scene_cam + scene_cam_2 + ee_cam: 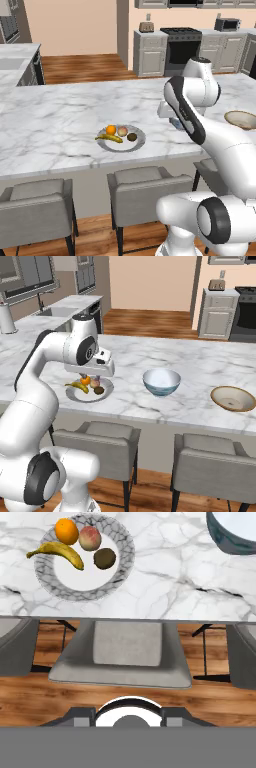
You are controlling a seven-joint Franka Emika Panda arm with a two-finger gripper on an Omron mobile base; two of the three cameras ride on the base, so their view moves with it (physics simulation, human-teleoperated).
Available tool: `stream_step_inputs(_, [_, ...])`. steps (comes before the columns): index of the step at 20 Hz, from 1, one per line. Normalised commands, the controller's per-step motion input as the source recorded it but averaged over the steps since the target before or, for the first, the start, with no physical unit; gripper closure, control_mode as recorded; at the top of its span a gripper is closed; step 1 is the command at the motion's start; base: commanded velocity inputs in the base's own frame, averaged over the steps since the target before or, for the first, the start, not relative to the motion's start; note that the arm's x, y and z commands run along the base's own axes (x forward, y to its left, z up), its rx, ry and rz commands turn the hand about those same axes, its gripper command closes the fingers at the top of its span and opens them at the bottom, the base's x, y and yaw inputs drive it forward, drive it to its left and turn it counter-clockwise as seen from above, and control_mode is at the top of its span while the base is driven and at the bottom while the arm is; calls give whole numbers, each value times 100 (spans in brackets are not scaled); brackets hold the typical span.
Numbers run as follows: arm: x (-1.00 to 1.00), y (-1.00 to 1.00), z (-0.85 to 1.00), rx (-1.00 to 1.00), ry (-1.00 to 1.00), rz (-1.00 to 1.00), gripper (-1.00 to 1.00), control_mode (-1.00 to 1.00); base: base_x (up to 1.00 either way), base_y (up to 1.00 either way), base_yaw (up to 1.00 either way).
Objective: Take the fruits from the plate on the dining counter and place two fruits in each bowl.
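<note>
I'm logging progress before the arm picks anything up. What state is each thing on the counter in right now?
Orange: on the plate, untouched.
Banana: lying on the plate.
Peach: on the plate.
Kiwi: on the plate.
Plate: holding all four fruits.
White and blue bowl: upright, empty.
Tan bowl: upright, empty.
Gripper: above the plate; open.

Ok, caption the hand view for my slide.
Orange, peach, kiwi and banana on the plate, marble counter.
</note>
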Motion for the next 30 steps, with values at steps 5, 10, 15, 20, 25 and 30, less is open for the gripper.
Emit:
stream_step_inputs(5, [7,34,-36,0,-1,0,-100,-100,0,0,0])
stream_step_inputs(10, [44,63,-53,-1,0,-1,-100,-100,0,0,0])
stream_step_inputs(15, [47,23,-38,0,0,0,-100,-100,0,0,0])
stream_step_inputs(20, [46,3,-43,0,-1,0,-100,-100,0,0,0])
stream_step_inputs(25, [69,5,-45,0,4,0,-100,-100,0,0,0])
stream_step_inputs(30, [71,10,-35,0,12,0,-100,-100,0,0,0])
